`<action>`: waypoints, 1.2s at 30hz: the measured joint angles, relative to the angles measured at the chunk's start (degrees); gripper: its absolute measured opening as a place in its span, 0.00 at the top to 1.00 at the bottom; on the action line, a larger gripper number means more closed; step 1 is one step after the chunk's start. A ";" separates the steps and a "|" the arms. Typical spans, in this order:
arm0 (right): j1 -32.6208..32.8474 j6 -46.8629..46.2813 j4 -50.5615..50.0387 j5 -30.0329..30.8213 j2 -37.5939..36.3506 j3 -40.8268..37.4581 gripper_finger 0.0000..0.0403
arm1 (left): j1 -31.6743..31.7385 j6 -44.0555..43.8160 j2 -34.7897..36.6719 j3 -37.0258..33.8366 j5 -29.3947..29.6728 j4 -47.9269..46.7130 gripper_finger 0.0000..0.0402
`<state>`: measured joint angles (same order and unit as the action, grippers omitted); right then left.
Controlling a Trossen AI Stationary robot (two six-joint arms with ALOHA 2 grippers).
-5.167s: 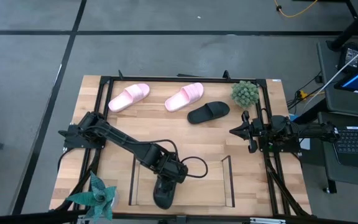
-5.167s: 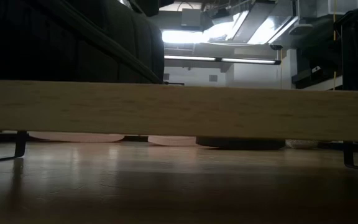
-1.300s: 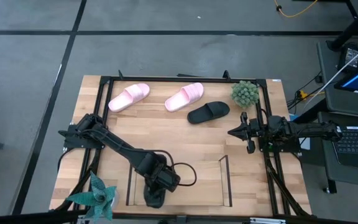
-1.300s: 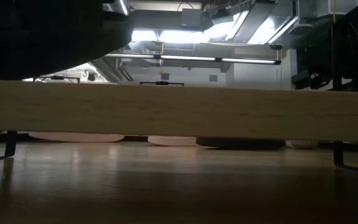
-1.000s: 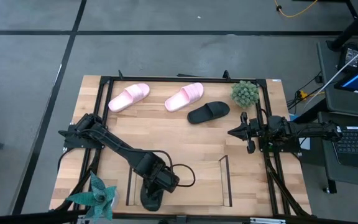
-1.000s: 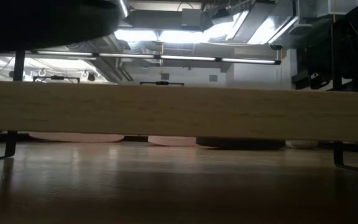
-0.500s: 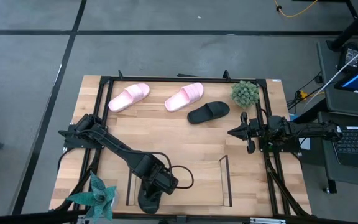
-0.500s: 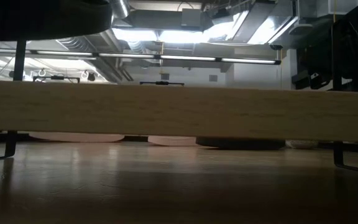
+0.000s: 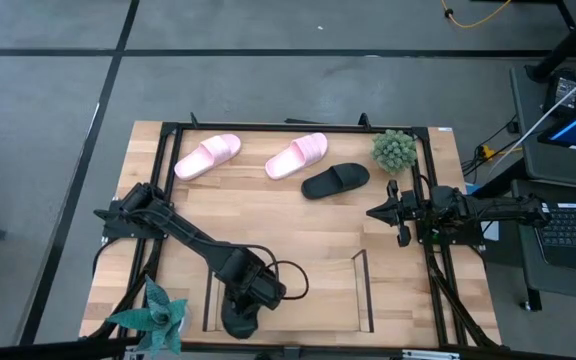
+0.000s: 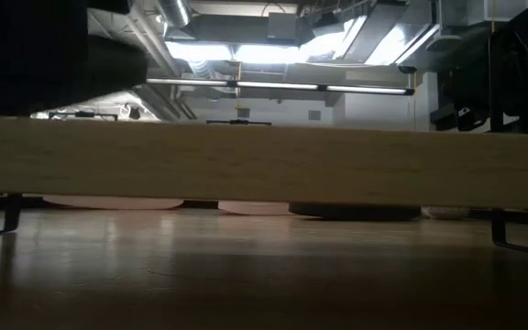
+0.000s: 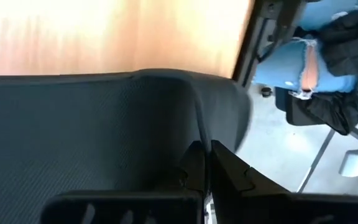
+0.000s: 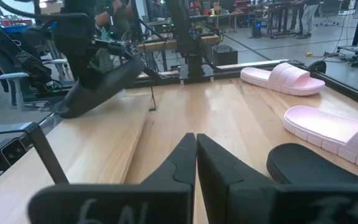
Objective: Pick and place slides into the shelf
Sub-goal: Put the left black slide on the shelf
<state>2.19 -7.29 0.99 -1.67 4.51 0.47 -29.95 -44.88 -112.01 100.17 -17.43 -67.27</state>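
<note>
1. The middle of the table (image 9: pixel 268 215) is bare wood, open for a gripper to pass.
2. Along the far edge lie two pink slides (image 9: pixel 208 156) (image 9: pixel 297 155) and a black slide (image 9: pixel 335 180).
3. A round plant (image 9: pixel 394 149) fills the far right corner; a spiky plant (image 9: pixel 151 310) the near left.
4. The shelf (image 9: pixel 364 290) is occupied at its left end by the left arm (image 9: pixel 183 235) and a held black slide (image 9: pixel 238 318); its right part is free.

My left gripper (image 9: pixel 240 318) was dark, holding a matte black slide (image 9: pixel 236 322). At twelve o'clock on the light wooden table (image 9: pixel 268 215) lay two pale pink slides (image 9: pixel 208 156) (image 9: pixel 297 155) and another black slide (image 9: pixel 335 181). At one o'clock stood a green plant (image 9: pixel 395 150).
</note>
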 joint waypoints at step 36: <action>-0.02 0.24 -0.01 0.04 0.00 0.00 0.96 | -0.67 -4.10 2.69 -0.67 -2.81 3.48 1.00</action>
<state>2.17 -7.05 0.98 -1.63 4.51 0.47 -30.63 -48.98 -109.32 99.50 -20.23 -63.79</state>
